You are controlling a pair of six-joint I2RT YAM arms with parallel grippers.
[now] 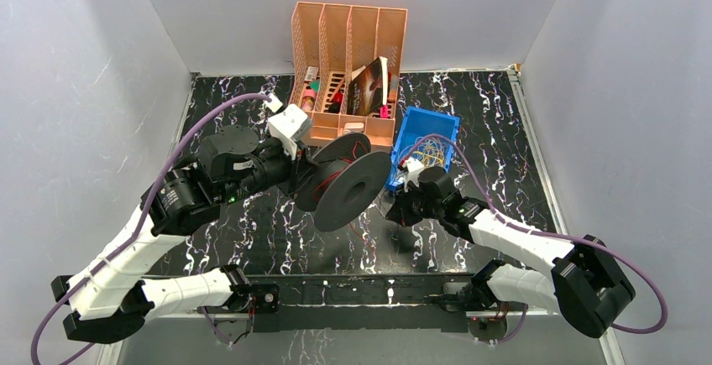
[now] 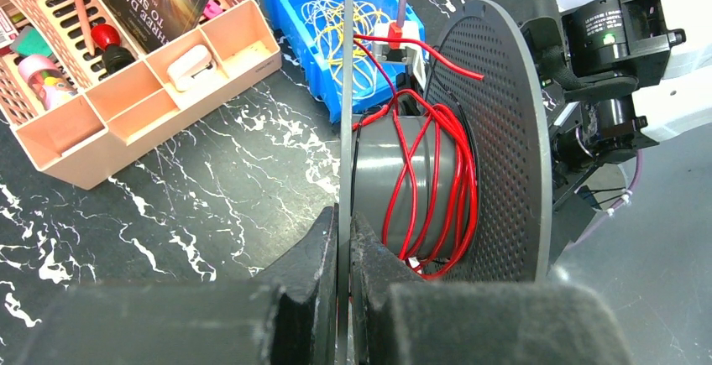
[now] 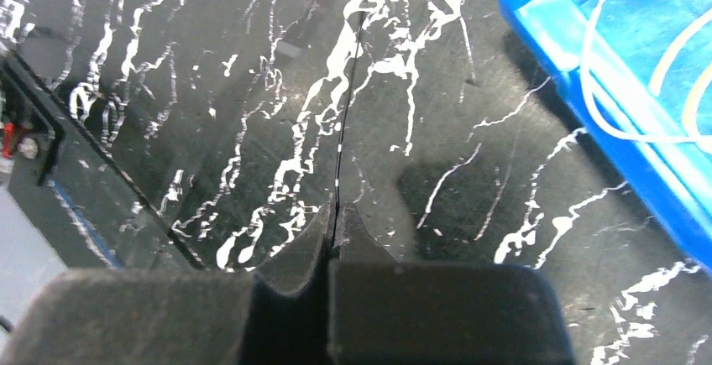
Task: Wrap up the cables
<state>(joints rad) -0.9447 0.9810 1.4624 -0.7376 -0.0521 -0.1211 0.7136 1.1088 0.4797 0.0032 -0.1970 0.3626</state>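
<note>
Above the dark marbled table (image 1: 252, 239), the grey spool (image 1: 348, 185) hangs by one disc rim, pinched edge-on in the closed left gripper (image 2: 344, 222). A slip or twist at that narrow hold would drop it. Just beside it, the blue bin (image 1: 437, 126) holds loose yellow cables (image 2: 336, 21). The right gripper (image 3: 333, 222) is closed on a thin black cable (image 3: 340, 147) running straight out from the jaws; overpulling risks it slipping free or snapping. The red cable (image 2: 437, 189) lies loosely wound on the core with one end free, so it may unwind.
</note>
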